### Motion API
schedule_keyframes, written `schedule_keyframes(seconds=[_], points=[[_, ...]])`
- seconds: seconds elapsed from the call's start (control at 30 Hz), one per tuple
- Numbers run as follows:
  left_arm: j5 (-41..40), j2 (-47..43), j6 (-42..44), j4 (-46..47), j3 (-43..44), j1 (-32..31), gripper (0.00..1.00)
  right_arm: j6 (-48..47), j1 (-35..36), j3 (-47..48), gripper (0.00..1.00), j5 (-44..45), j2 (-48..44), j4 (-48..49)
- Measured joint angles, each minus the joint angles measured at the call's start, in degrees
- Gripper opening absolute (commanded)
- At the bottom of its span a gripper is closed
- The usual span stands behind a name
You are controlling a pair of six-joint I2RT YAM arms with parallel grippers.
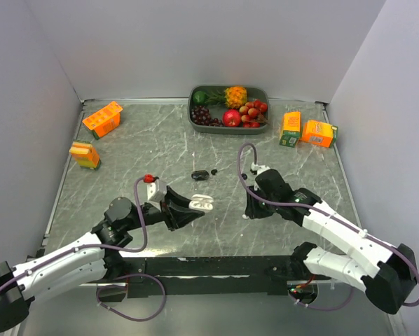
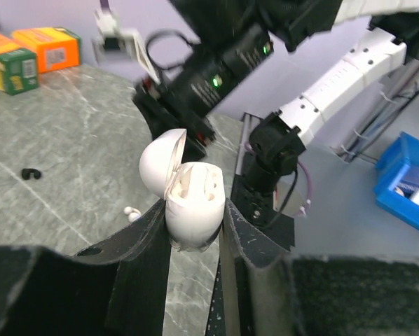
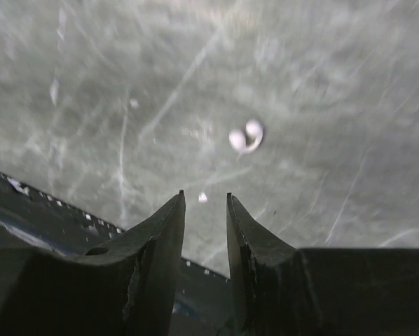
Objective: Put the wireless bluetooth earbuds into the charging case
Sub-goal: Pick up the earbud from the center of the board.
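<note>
Pick-up step: left gripper (image 2: 193,213) clamps the open case (image 2: 188,189); right gripper (image 3: 204,199), jaws narrowly parted, is empty. I must lower it onto the white earbud (image 3: 246,136).

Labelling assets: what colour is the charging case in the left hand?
White charging case; shows best in the left wrist view.

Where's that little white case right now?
The white case, lid open, is clamped in the left arm's jaws, left of centre in the overhead view, with a white earbud on the table nearby.
</note>
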Motion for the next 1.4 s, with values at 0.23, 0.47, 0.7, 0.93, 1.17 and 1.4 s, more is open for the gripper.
schedule_keyframes(seconds=[0.23,0.47,0.7,0.93,1.17,1.4], points=[[-5.95,-4.00,0.07,-1.29,-1.05,-1.60,0.01,2.32,-1.92,-3.37,0.22,-3.32,4.61,3.28],[-8.90,-4.17,0.26,-1.64,-1.07,-2.82,0.01,3.13,-2.64,-6.16,0.23,-3.56,9.62,6.51],[-10.67,-4.11,0.22,-1.60,-1.53,-3.98,0.01,3.15,-3.93,-6.23,0.24,-3.30,12.76,9.88],[-12.04,-4.13,0.24,-1.70,-2.54,-4.74,0.01,3.13,-7.72,-8.00,0.23,-3.54,12.79,12.31],[-12.39,-4.09,0.24,-1.68,-2.54,-5.07,0.01,3.15,-8.31,-9.66,0.22,-4.92,13.86,12.70],[-12.85,-4.04,0.22,-1.66,-2.69,-5.60,0.01,3.30,-8.35,-9.77,0.23,-6.21,15.91,14.53]])
